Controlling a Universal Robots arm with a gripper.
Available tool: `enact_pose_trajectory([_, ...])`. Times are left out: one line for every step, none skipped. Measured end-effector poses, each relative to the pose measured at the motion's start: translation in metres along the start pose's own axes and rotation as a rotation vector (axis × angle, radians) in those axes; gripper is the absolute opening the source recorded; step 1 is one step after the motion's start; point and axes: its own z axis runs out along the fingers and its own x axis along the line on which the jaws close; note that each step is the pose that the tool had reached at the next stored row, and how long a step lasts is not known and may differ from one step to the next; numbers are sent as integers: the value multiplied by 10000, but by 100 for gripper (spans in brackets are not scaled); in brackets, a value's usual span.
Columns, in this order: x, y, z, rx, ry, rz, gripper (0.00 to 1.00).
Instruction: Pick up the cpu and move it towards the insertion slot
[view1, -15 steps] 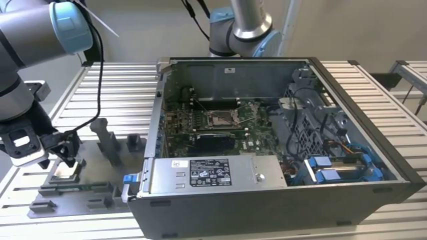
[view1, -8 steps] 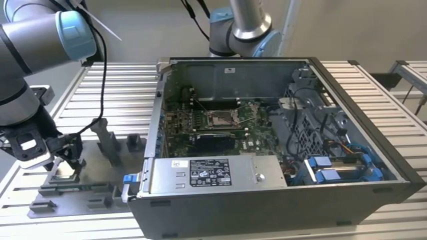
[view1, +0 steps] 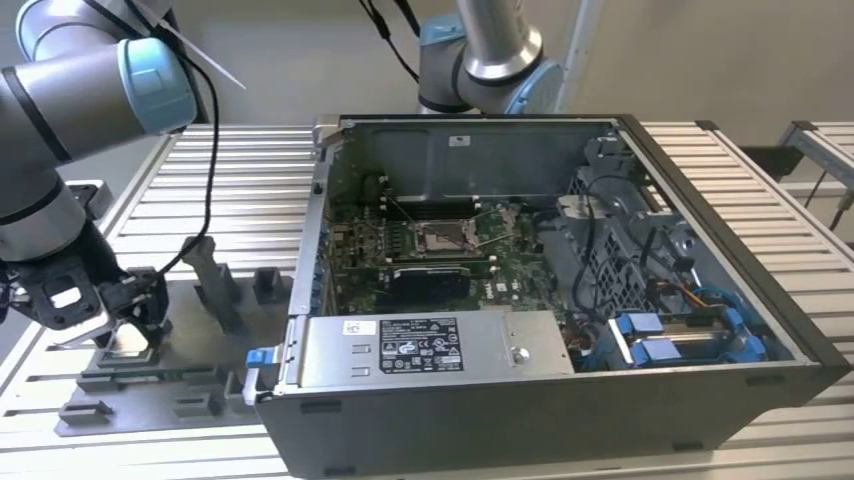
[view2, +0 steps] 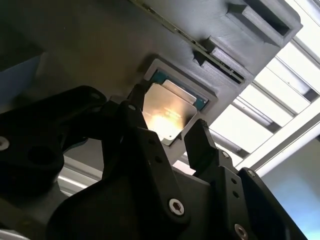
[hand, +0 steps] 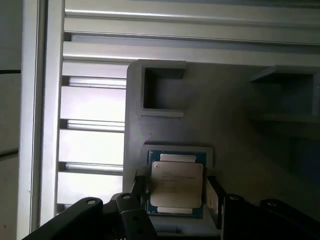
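- The ribbed metal tabletop (view1: 761, 180) carries everything and runs across the whole exterior view.
- An open computer case (view1: 534, 425) takes up the centre and the exterior view's right. Its motherboard is exposed, and a silver power supply (view1: 427, 345) lies along its near edge.
- The grey robot arm (view1: 67, 100) comes down the exterior view's left edge.
- A dark grey fixture plate (view1: 194, 340) lies on the tabletop at the exterior view's lower left, just beside the case. It is seen close up in both wrist views (hand: 200, 110) (view2: 100, 40).
- The black gripper (view1: 123, 325) hangs low over this plate. In both wrist views (hand: 177, 187) (view2: 169, 117) its jaws are spread apart, one on each side of the chip. Whether they touch its edges cannot be told.
- The insertion slot (view1: 441, 237), a silver-framed square socket, sits in the middle of the motherboard, well apart from the gripper.
- The cpu (hand: 176, 184) (view2: 167, 107) lies flat in a square recess of the fixture plate, silvery top up, between the jaws. In the exterior view it is a pale patch (view1: 130, 343) under the gripper.
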Motion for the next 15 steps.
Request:
enact_pose_trajectory([0,2,11,0,1,-10,100])
enact_pose_trajectory([-1,3,17,1,1,-13,100])
enact_pose_trajectory([0,6,19,1,2,-20,100])
enact_pose_trajectory([0,6,19,1,3,-21,100])
enact_pose_trajectory([0,6,19,1,2,-21,100])
enact_pose_trajectory([0,6,19,0,2,-22,100])
enact_pose_trajectory([0,6,19,1,2,-22,100])
enact_pose_trajectory([0,6,20,1,1,-22,100])
enact_pose_trajectory([0,6,19,2,3,-22,0])
enact_pose_trajectory([0,6,19,2,4,-22,0])
enact_pose_trajectory([0,6,19,2,3,-22,0])
enact_pose_trajectory([0,6,19,1,2,-22,0])
enact_pose_trajectory([0,6,20,1,1,-22,0])
enact_pose_trajectory([0,7,15,-4,-1,-22,0])
enact_pose_trajectory([-1,9,-7,-21,-9,-21,0])
